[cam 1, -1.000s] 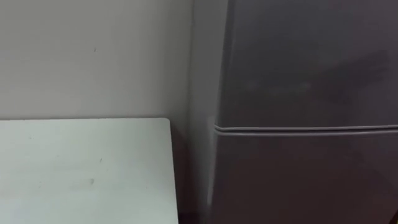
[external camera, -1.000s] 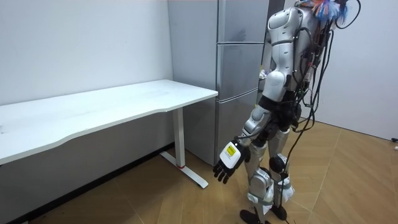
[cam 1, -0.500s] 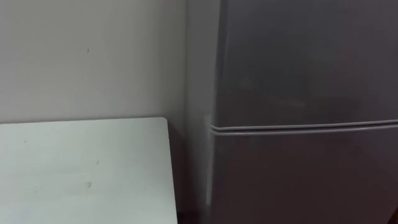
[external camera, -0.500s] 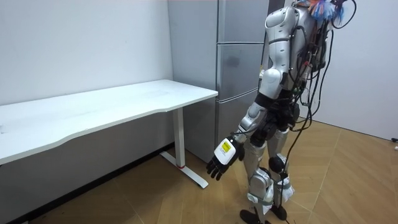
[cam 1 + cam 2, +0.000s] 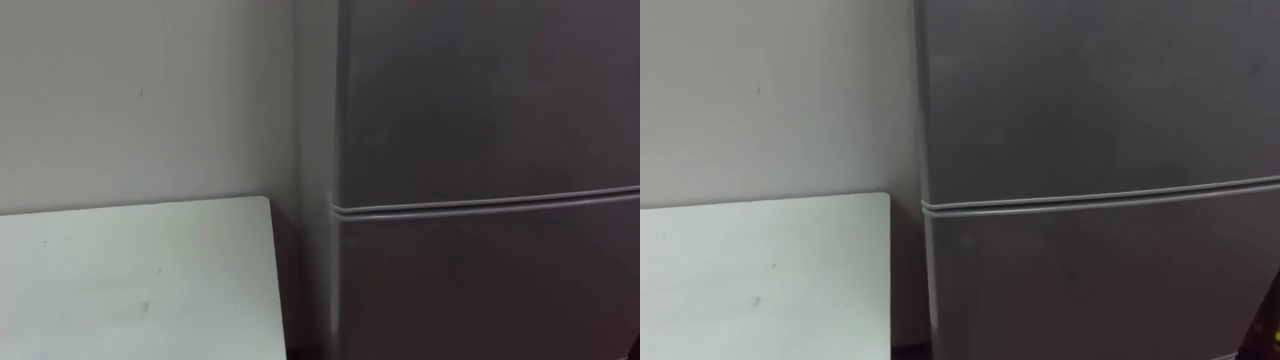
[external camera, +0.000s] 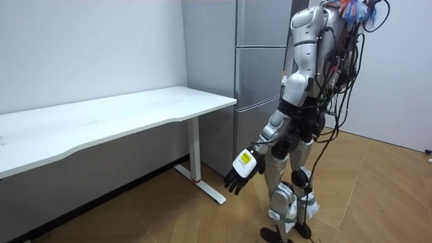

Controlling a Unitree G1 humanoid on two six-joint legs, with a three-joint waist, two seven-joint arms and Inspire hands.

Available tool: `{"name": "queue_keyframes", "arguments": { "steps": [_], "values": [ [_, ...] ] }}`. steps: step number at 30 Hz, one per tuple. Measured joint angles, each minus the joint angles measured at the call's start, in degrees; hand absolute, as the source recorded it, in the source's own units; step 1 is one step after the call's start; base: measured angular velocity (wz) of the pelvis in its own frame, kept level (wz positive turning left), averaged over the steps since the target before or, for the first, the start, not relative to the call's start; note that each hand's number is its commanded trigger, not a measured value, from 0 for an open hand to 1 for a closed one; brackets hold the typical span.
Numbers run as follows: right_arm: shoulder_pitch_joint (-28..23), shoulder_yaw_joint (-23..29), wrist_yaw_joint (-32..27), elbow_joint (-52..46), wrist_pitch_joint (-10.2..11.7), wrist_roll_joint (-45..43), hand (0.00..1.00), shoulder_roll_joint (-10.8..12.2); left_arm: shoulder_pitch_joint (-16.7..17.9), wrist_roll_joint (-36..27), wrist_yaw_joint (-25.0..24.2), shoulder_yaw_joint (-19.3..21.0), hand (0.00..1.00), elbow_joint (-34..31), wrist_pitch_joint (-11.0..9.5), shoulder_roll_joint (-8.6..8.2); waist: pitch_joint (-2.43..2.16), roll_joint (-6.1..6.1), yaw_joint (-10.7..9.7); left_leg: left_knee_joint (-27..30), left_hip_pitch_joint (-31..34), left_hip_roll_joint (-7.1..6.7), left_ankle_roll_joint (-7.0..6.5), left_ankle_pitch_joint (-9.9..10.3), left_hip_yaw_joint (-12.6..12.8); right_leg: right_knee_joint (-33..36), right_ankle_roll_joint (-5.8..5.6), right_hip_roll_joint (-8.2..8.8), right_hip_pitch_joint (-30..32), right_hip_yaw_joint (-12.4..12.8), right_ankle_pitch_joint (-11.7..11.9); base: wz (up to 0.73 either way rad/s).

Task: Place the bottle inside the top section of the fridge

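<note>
I stand close before a tall grey fridge (image 5: 480,110), with its upper door (image 5: 1100,90) and lower door (image 5: 1100,280) both shut. A pale seam (image 5: 480,205) runs between the two doors. In the room view the fridge (image 6: 260,67) stands against the wall just past the table's end. My left hand (image 6: 241,172) hangs low beside my thigh, fingers relaxed and holding nothing.
A white table (image 5: 130,270) on white legs (image 6: 197,152) stands along the wall to my left, its end a small gap from the fridge's side. Wooden floor (image 6: 378,196) stretches behind me and to the room view's right.
The eye view has shifted a little, so the camera moved. My left hand has swung slightly toward the room view's left.
</note>
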State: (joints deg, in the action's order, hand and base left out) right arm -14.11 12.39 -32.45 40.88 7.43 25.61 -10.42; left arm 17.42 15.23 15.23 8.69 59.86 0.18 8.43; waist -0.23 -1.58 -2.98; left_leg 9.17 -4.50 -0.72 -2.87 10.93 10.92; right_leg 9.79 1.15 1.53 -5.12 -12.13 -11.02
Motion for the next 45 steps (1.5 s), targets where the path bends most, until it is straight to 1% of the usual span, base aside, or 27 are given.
{"name": "queue_keyframes", "arguments": {
  "steps": [3, 7, 10, 13, 16, 18, 21, 24, 26, 28, 31, 34, 36, 39, 41, 45],
  "values": [
    [-0.1, -0.1, 2.5, 4.9, -0.1, -1.6, 0.00, 1.0, 0.3, 0.0, 0.3, 0.0, 0.00, 0.0, 0.0, -0.49, 0.01, 0.06, 0.3, 0.1, 0.0, -0.02, -0.03, 0.0, 0.0, -0.1, -0.02, -0.02, 0.0, 0.1, 0.0, 0.01],
    [-1.4, -2.3, 5.3, 6.7, -0.2, -2.2, 0.00, 1.1, 0.3, 0.0, 0.3, 0.0, 0.00, -0.1, 0.0, -0.77, 0.04, 0.48, 0.2, 0.1, 0.1, -0.04, -0.06, 0.1, 0.0, -0.1, -0.03, -0.01, 0.0, 0.1, 0.0, 0.00],
    [-1.5, -3.1, 7.6, 7.2, -1.2, -4.1, 0.00, 1.2, 0.2, 0.0, 0.3, 0.0, 0.00, 0.0, 0.0, -0.85, 0.06, 0.97, 0.5, 0.1, 0.0, -0.04, -0.04, 0.1, 0.1, -0.1, -0.02, -0.05, 0.0, 0.3, 0.0, -0.02],
    [-1.1, -6.1, 10.2, 8.4, -1.3, -8.2, 0.00, 1.2, -1.0, 0.1, 0.3, 0.0, 0.00, -0.1, -0.1, -0.94, 0.06, 1.08, 0.6, 0.1, 0.1, 0.00, -0.02, 0.1, 0.1, -0.1, -0.01, -0.10, 0.1, 0.3, 0.0, 0.00],
    [-1.0, -8.6, 13.9, 8.6, -1.3, -12.3, 0.00, 1.7, -2.1, 0.1, 0.3, -0.1, 0.00, -0.1, -0.4, -1.15, 0.05, 1.12, 1.3, 0.2, 0.0, 0.00, 0.00, 0.2, 0.1, -0.1, 0.00, -0.11, 0.1, 0.4, 0.0, -0.01],
    [0.0, -10.3, 16.4, 10.7, -1.3, -16.0, 0.00, 2.0, -2.4, 0.1, 0.3, -0.6, 0.00, 0.0, -0.6, -1.14, 0.04, 1.11, 1.8, 0.0, -0.1, -0.02, 0.02, 0.2, 0.1, -0.1, -0.01, -0.12, 0.0, 0.5, 0.0, 0.00],
    [0.7, -11.8, 19.6, 12.2, -1.4, -17.9, 0.00, 2.6, -2.4, 0.0, 0.3, -1.0, 0.00, 0.0, -0.6, -1.24, 0.05, 1.07, 2.0, 0.0, -0.1, -0.04, 0.02, 0.2, 0.1, -0.2, -0.01, -0.12, -0.1, 0.5, 0.0, 0.00],
    [1.7, -13.5, 21.7, 13.9, -1.5, -18.7, 0.00, 3.0, -2.3, -0.1, 0.3, -2.3, 0.00, 0.0, -0.6, -1.33, 0.07, 1.09, 2.0, -0.1, 0.0, -0.06, 0.02, 0.2, 0.0, -0.2, -0.01, -0.13, 0.0, 0.5, 0.0, 0.00],
    [2.4, -13.7, 22.7, 14.9, -2.2, -18.8, 0.00, 3.4, -2.4, -0.1, 0.3, -3.0, 0.00, 0.0, -0.6, -1.52, 0.07, 1.10, 2.2, -0.1, 0.0, -0.06, 0.01, 0.2, 0.0, -0.2, -0.02, -0.13, 0.0, 0.5, 0.0, 0.00],
    [2.9, -14.7, 23.8, 15.8, -2.3, -18.7, 0.00, 3.4, -2.8, -0.1, 0.3, -3.4, 0.00, 0.0, -0.6, -1.83, 0.07, 1.10, 2.2, -0.1, 0.0, -0.06, 0.01, 0.2, -0.1, -0.2, -0.02, -0.13, 0.0, 0.4, 0.0, 0.00],
    [4.0, -16.6, 25.9, 18.1, -2.6, -15.7, 0.00, 3.5, -3.7, -2.7, 0.2, -4.9, 0.00, 0.0, -0.6, -2.39, 0.08, 1.13, 2.2, 0.0, 0.0, -0.07, 0.01, 0.2, -0.2, -0.3, -0.02, -0.11, 0.0, 0.2, 0.0, 0.01],
    [4.1, -17.9, 28.6, 19.2, -2.6, -12.5, 0.00, 3.5, -4.3, -8.3, -1.3, -6.1, 0.00, 0.0, -1.2, -2.61, 0.08, 1.13, 2.2, 0.0, 0.3, -0.04, 0.02, 0.2, -0.3, -0.3, 0.01, -0.07, 0.1, -0.1, 0.0, 0.01],
    [4.1, -17.8, 30.7, 19.7, -2.7, -12.0, 0.00, 3.5, -4.4, -12.9, -2.9, -6.5, 0.00, 0.0, -2.0, -2.60, 0.10, 1.23, 2.0, 0.1, 0.5, -0.05, 0.02, 0.2, -0.4, -0.4, 0.01, 0.02, 0.1, -0.6, 0.0, 0.02],
    [4.2, -17.3, 33.1, 20.6, -2.7, -11.6, 0.00, 3.5, -4.7, -16.9, -5.1, -6.5, 0.00, 0.9, -2.7, -2.57, 0.09, 1.26, 1.9, 0.1, 0.6, -0.06, 0.02, 0.2, -0.3, -0.8, 0.01, -0.01, 0.1, -0.6, 0.1, 0.01],
    [4.2, -17.0, 34.2, 21.0, -2.7, -11.2, 0.00, 3.5, -4.9, -19.1, -6.3, -6.5, 0.00, 1.7, -2.7, -2.39, 0.08, 1.27, 2.0, 0.1, 0.7, -0.05, 0.03, 0.2, -0.3, -1.0, 0.01, -0.05, 0.1, -0.6, 0.1, 0.00],
    [4.7, -16.1, 36.7, 21.7, -3.9, -9.7, 0.00, 3.4, -4.8, -24.3, -9.1, -6.5, 0.00, 3.1, -2.7, -2.15, 0.15, 1.50, 2.0, 0.0, 0.7, -0.06, 0.05, 0.3, -0.4, -1.2, 0.00, -0.07, 0.1, -0.6, 0.1, 0.00]
  ]
}}
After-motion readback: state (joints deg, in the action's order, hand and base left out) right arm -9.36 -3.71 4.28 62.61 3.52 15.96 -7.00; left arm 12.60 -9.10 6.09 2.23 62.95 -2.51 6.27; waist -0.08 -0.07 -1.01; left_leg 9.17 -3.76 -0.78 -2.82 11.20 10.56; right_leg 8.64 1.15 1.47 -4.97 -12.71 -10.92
